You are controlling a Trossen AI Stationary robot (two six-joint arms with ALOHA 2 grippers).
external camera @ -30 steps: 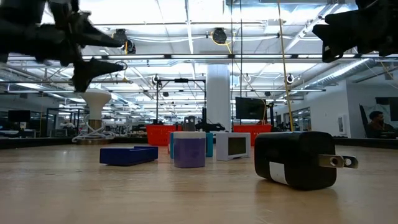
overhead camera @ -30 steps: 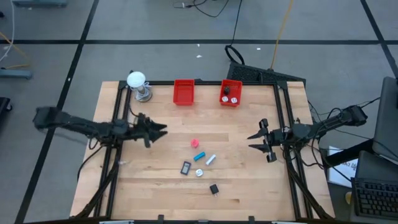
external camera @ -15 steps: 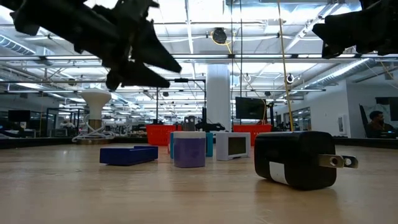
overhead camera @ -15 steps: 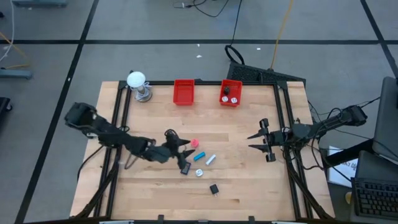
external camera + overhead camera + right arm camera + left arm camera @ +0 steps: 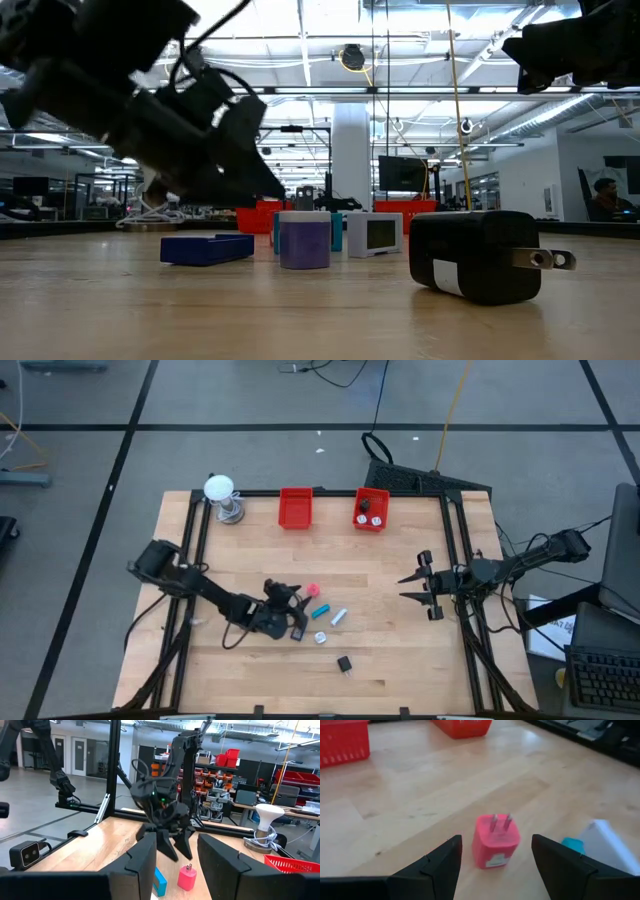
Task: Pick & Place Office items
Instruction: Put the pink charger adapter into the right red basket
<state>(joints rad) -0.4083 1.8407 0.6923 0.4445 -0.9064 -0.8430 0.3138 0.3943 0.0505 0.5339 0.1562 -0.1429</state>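
- High view: left hand (image 5: 293, 603) is lowered mid-desk beside the pink plug (image 5: 313, 590); right hand (image 5: 417, 588) is parked near the right edge.
- Left wrist view: fingers (image 5: 438, 865) are spread wide, empty, framing the plug for pickup.
- Right wrist view: fingers (image 5: 146, 855) are held parted, nothing gripped.

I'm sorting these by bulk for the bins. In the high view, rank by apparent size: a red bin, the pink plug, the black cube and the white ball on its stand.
Largest to smallest:
1. Red bin
2. White ball on its stand
3. Black cube and pink plug: too alike to rank.
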